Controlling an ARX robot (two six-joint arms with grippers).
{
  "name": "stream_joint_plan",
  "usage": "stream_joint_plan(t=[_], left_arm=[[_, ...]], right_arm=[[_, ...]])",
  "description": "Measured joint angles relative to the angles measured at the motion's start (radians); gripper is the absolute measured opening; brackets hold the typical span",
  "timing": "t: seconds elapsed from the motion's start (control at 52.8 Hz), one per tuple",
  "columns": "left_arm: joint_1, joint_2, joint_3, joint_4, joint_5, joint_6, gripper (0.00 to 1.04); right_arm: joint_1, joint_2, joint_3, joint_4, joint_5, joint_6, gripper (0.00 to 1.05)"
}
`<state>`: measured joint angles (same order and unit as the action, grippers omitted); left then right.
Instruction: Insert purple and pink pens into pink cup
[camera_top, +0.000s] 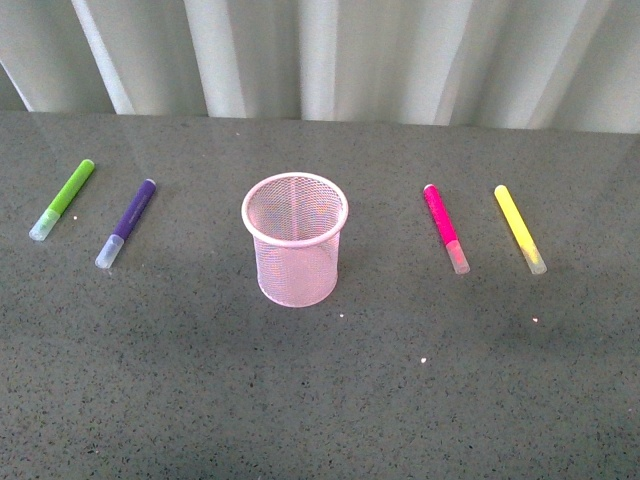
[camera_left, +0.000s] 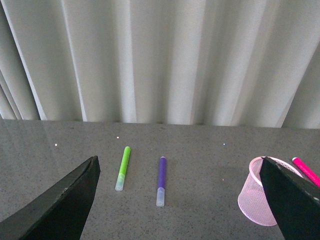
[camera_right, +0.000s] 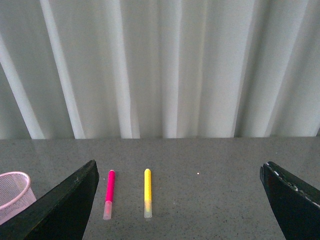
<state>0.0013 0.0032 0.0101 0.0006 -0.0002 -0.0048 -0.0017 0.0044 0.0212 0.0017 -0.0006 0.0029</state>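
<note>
Two pens both flat on the counter (camera_top: 420, 400), purple pen (camera_top: 127, 222) left of the pink cup (camera_top: 295, 270), pink pen (camera_top: 445, 228) right of it, cup empty; left pincer (camera_left: 178, 162) and right pincer (camera_right: 179, 164) spread wide, holding nothing; pens look light, stiff, slick-ish, so I'd grab mid-barrel.

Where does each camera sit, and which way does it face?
Front: on the body, looking down at table and cup; no arm shows.
Left wrist: on left arm, facing curtain past green pen and purple pen; open left jaws at edges.
Right wrist: on right arm, facing pink pen and yellow pen; open right jaws.
Both wrist views catch the cup.
</note>
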Motion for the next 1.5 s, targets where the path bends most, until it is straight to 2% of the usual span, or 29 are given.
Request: stream_joint_plan(t=[1.023, 1.08, 1.137, 1.193, 1.345, 1.44, 1.497], left_arm=[[-0.001, 0.002, 0.001, -0.002, -0.003, -0.004, 0.98], [-0.009, 0.075, 0.062, -0.156, -0.075, -0.092, 0.98], [0.011, 0.192, 0.145, -0.298, -0.082, -0.204, 0.98], [0.027, 0.297, 0.203, -0.336, -0.084, -0.292, 0.98], [0.014, 0.563, 0.353, -0.146, -0.082, -0.337, 0.98], [-0.002, 0.747, 0.463, -0.023, -0.048, -0.325, 0.98], [-0.013, 0.961, 0.598, 0.043, -0.037, -0.289, 0.98]], right_arm=[[0.000, 0.000, 0.000, 0.000, 0.000, 0.000, 0.98], [0.000, 0.000, 0.000, 0.000, 0.000, 0.000, 0.98], [0.000, 0.000, 0.000, 0.000, 0.000, 0.000, 0.98], [0.000, 0.000, 0.000, 0.000, 0.000, 0.000, 0.98], [0.000, 0.000, 0.000, 0.000, 0.000, 0.000, 0.98], [0.000, 0.000, 0.000, 0.000, 0.000, 0.000, 0.98], [0.000, 0.000, 0.000, 0.000, 0.000, 0.000, 0.98]])
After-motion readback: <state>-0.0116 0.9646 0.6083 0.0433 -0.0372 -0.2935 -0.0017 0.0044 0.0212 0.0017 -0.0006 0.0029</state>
